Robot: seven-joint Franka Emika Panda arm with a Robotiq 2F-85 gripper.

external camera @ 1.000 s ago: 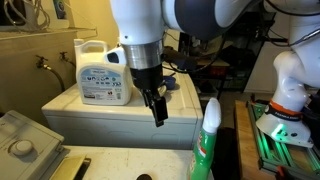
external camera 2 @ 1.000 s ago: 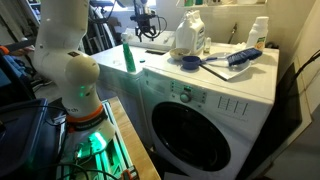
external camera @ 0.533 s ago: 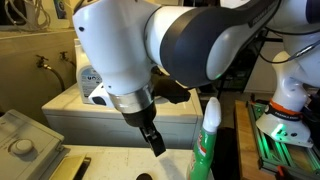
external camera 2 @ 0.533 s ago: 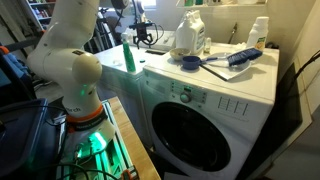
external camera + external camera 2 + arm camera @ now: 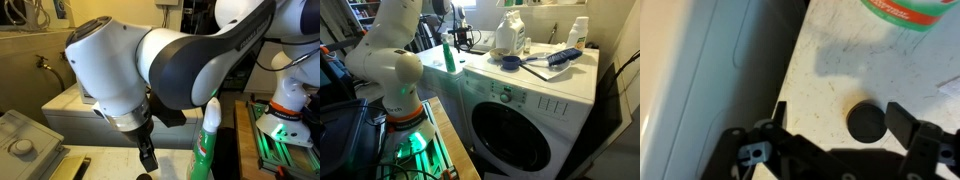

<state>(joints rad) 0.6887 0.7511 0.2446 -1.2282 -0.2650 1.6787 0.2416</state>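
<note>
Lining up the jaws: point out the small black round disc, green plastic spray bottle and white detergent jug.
small black round disc (image 5: 866, 121): wrist view, its centre.
green plastic spray bottle (image 5: 206, 148): in an exterior view, green body.
white detergent jug (image 5: 510, 38): in an exterior view, front face.

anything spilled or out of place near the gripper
No spill visible. A small black round piece and a white scrap lie loose on the speckled surface, under the open gripper, close to the green bottle.

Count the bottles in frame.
3. A green bottle stands beside the end effector. A white detergent jug sits on top of the washer. A small white bottle is at the washer's far corner by the wall. Others may be hidden.
</note>
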